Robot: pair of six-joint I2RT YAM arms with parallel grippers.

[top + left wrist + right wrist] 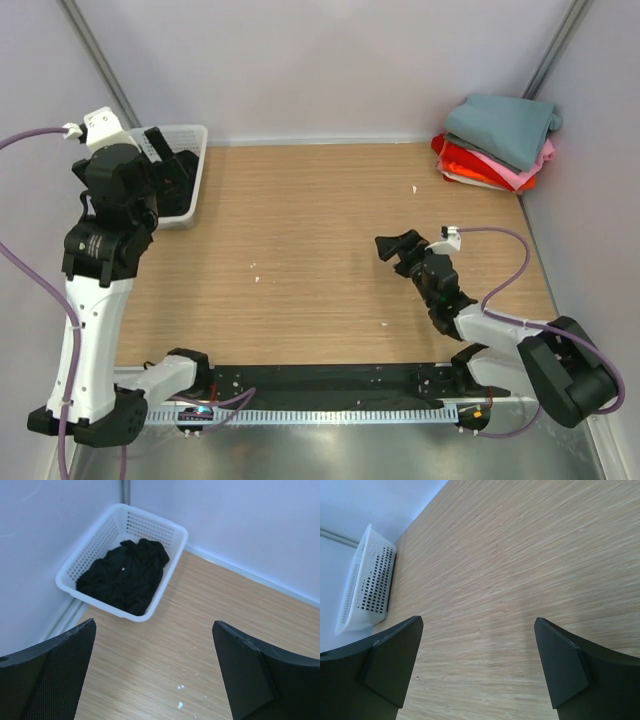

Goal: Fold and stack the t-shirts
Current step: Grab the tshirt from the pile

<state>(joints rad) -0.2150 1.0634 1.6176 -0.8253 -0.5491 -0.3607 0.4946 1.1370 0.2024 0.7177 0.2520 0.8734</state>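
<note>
A crumpled black t-shirt (125, 575) lies in the white mesh basket (172, 562) in the far left corner. In the top view my left arm hides most of it. My left gripper (172, 165) is raised over the near side of the basket (190, 135). It is open and empty in the left wrist view (155, 672). The folded stack sits in the far right corner: teal-grey t-shirt (505, 128) on top, then pink (522, 176), red-orange (468, 160) and white (458, 180). My right gripper (397, 248) is open and empty over bare table (477, 665).
The wooden table (320, 220) is walled on the left, back and right. Small white specks (180, 705) lie on it in front of the basket. The basket also shows at the left of the right wrist view (367, 587). A black rail (330, 378) runs along the near edge.
</note>
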